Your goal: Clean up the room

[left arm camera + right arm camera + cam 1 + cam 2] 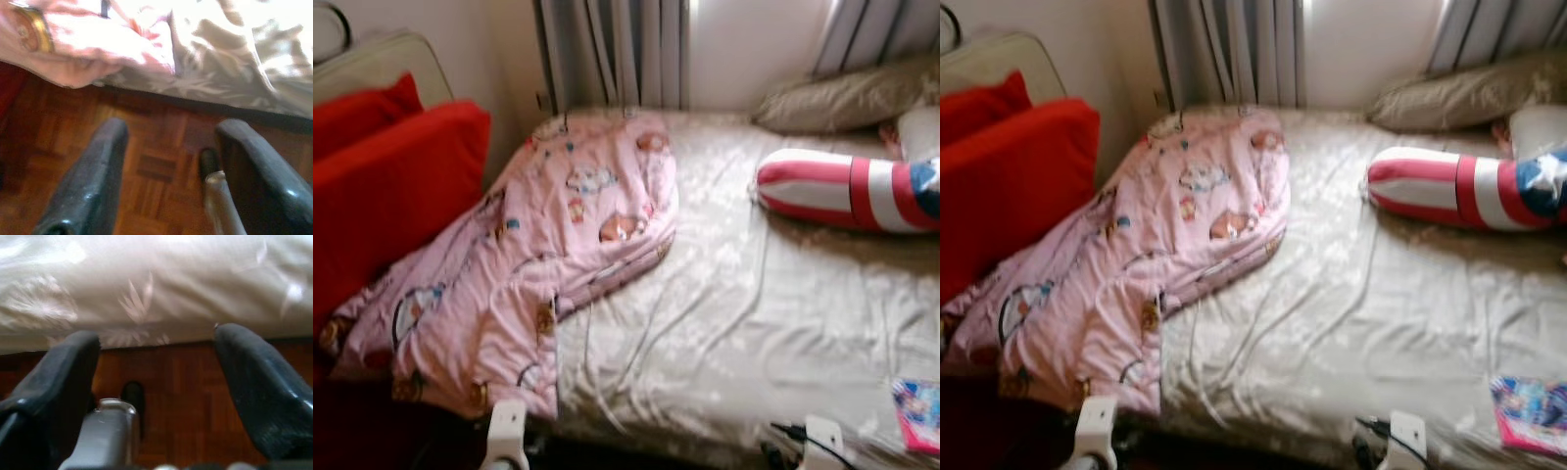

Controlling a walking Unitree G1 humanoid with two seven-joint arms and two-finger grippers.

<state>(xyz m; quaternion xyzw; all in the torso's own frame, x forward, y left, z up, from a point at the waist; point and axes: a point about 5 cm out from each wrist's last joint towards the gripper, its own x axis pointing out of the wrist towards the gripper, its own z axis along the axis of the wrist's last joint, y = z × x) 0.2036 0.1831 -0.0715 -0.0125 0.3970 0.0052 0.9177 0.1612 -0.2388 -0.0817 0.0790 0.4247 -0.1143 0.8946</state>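
A pink cartoon-print blanket (538, 264) lies crumpled over the left half of the bed (754, 294) and hangs off its near left corner. A red, white and blue bolster (847, 191) and a beige pillow (847, 98) lie at the bed's far right. A pink booklet (920, 413) rests on the near right corner. My left gripper (168, 161) hangs open above the wooden floor (146, 166), just short of the blanket's hanging edge (73, 54). My right gripper (156, 382) is open too, low in front of the bed's side (156, 293).
Red cushions (386, 186) stand against the bed's left side. Striped curtains (612, 49) hang behind the bed, and a wall closes the back. A black cable (798, 433) runs over my right gripper's arm. Parquet floor runs along the front of the bed.
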